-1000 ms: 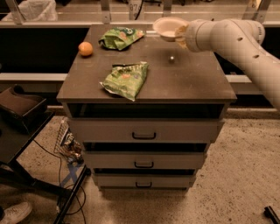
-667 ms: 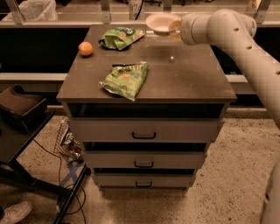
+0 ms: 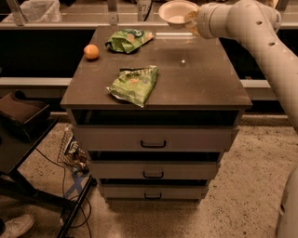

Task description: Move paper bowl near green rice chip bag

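The white paper bowl [image 3: 177,11] is held in the air above the far edge of the cabinet top, its open side tilted toward the camera. My gripper [image 3: 191,20] is shut on the bowl's right rim, and the white arm reaches in from the right. The green rice chip bag [image 3: 128,40], deep green with a white lettered patch, lies flat at the far left-middle of the top. The bowl is to the right of this bag and higher, with a gap between them.
A larger pale green bag [image 3: 135,84] lies near the middle of the dark cabinet top [image 3: 195,83]. An orange [image 3: 91,51] sits at the far left. A small white speck [image 3: 183,61] lies right of centre. Drawers are below and a black stand is at lower left.
My gripper has lifted the bowl a little higher above the cabinet's far edge, still about as far from the deep green bag. The bags and the orange have not moved.
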